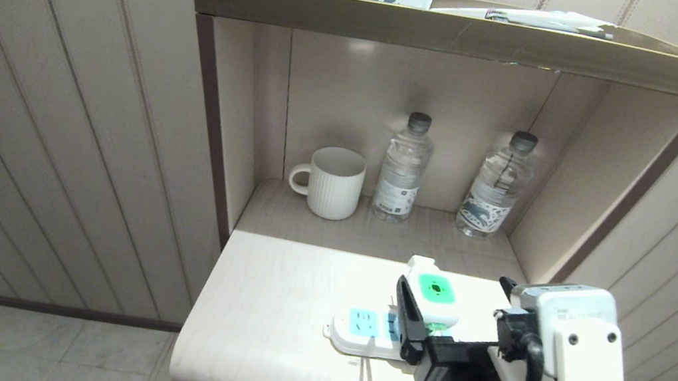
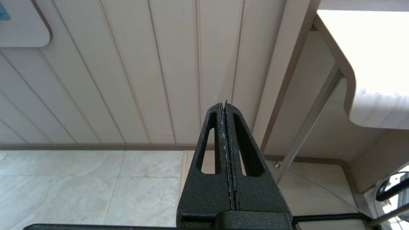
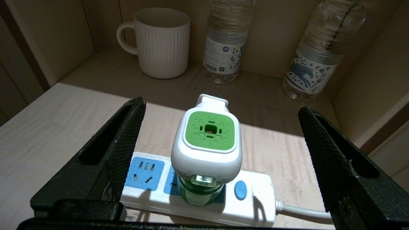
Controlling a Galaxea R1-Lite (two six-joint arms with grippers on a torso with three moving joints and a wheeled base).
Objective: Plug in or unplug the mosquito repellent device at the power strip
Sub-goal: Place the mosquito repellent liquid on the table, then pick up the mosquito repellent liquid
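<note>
Right claw (image 3: 211, 153) gaped wide around the light, top-heavy repellent (image 3: 207, 143) on the strip (image 3: 252, 207); its stiff white head looked grippable.

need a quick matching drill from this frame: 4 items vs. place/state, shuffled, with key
Items:
1. mosquito repellent device
2. right tool
3. left tool
4. mug

States:
A. shut, off beside the table, pointing at the wall
B. standing on the power strip
C. in the shelf recess, left of two water bottles
D. open, fingers either side of the device, not touching it

Pairs: 1-B, 2-D, 3-A, 4-C
</note>
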